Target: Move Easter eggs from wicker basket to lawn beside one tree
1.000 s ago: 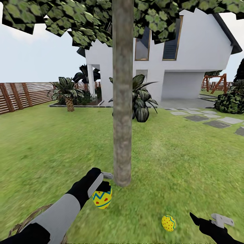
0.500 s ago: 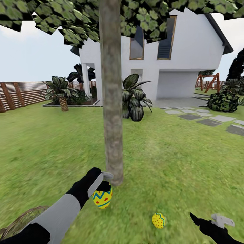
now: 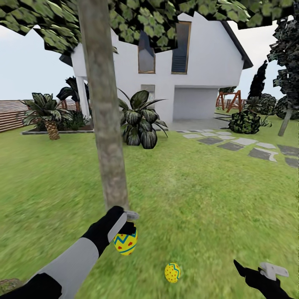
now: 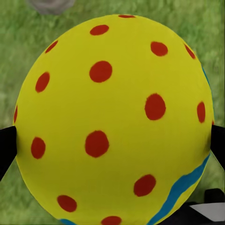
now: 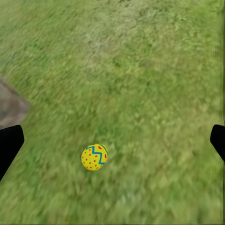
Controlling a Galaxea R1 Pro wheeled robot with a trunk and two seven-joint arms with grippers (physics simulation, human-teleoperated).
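Note:
My left gripper (image 3: 126, 229) is shut on a yellow Easter egg (image 3: 125, 243) with a blue zigzag and red dots, held above the lawn (image 3: 199, 199) close to the base of the tree (image 3: 106, 124). In the left wrist view that egg (image 4: 112, 122) sits between the black fingers (image 4: 5, 150). A second egg (image 3: 172, 272) lies on the grass a little right of the trunk. The right wrist view looks down on this egg (image 5: 94, 157). My right gripper (image 3: 258, 272) hovers open to its right. A sliver of the wicker basket (image 3: 6, 285) shows at the bottom left corner.
The white house (image 3: 199, 74) stands behind the tree, with a broad-leafed shrub (image 3: 139, 122) and a short palm (image 3: 47, 114) before it. A grey stepping-stone path (image 3: 232, 145) runs at the right, and dark bushes (image 3: 245, 121) lie beyond it. The trunk's base (image 5: 11, 105) edges the right wrist view.
The camera has turned to the right, so the tree, house, lying egg and basket have slid left in the picture. Both arms keep their pose, the left still holding its egg.

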